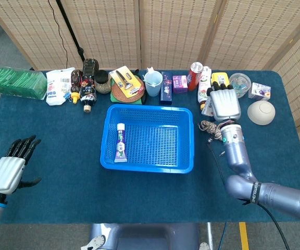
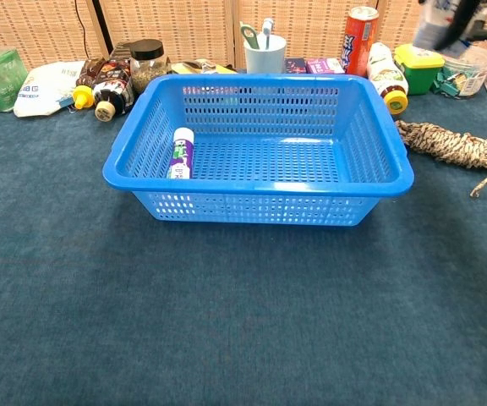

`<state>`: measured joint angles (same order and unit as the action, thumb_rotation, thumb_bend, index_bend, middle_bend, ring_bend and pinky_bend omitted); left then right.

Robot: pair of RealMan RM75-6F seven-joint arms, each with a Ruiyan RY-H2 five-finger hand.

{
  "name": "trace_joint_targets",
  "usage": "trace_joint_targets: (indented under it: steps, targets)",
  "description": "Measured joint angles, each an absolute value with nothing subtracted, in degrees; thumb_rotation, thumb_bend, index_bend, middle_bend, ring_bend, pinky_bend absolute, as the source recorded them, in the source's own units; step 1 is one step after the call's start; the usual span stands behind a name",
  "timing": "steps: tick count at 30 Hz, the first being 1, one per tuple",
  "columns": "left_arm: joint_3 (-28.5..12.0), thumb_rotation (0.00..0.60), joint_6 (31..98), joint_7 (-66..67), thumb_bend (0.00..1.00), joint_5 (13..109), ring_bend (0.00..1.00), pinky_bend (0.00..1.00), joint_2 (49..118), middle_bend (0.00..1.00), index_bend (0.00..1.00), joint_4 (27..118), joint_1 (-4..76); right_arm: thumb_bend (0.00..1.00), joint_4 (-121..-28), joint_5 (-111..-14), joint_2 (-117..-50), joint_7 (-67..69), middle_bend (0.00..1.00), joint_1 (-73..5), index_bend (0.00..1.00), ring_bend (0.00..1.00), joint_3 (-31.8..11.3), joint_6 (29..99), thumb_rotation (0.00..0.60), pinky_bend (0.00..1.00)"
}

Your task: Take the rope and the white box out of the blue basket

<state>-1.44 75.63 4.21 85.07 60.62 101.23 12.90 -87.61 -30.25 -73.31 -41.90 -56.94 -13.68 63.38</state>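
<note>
- At the table's near left corner, the left hand hovers with fingers spread, holding nothing.
- In the middle of the table sits the blue basket; only a tube lies along its left wall, so both task things are already out of it.
- Just right of the basket, the rope lies coiled on the cloth; it looks soft and limp, best bunched at the thick middle of the coil, not lifted by a loose end.
- Above the rope, near the far right part of the table, the right hand hangs palm down. The chest view shows only a blurred scrap of it at the top edge with something pale in it, probably the white box, though I cannot tell for certain that the fingers hold it.
- The box seems light and stiff; a grip across its flat sides should suit, without crushing.
- Along the far edge stand a cup, a can and bottles.
</note>
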Motion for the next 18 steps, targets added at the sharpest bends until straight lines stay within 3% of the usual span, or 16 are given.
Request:
trace_joint_targets:
  steps: [8, 18]
  targets:
    - [-1.52, 0.6, 74.97, 6.36, 0.09, 84.19, 0.0, 0.0, 61.46, 0.0, 0.0, 101.42, 13.26, 0.34, -81.97, -25.55, -72.47, -43.5, 0.34, -56.49, 0.4, 0.25, -10.71, 52.66, 0.6, 0.34]
    - [-1.77, 0.6, 74.5, 7.18, 0.09, 83.15, 0.0, 0.0, 61.82, 0.0, 0.0, 101.37, 13.52, 0.34, -73.44, -24.18, -77.48, -43.54, 0.29, -56.93, 0.36, 0.22, -6.6, 43.24, 0.6, 0.34]
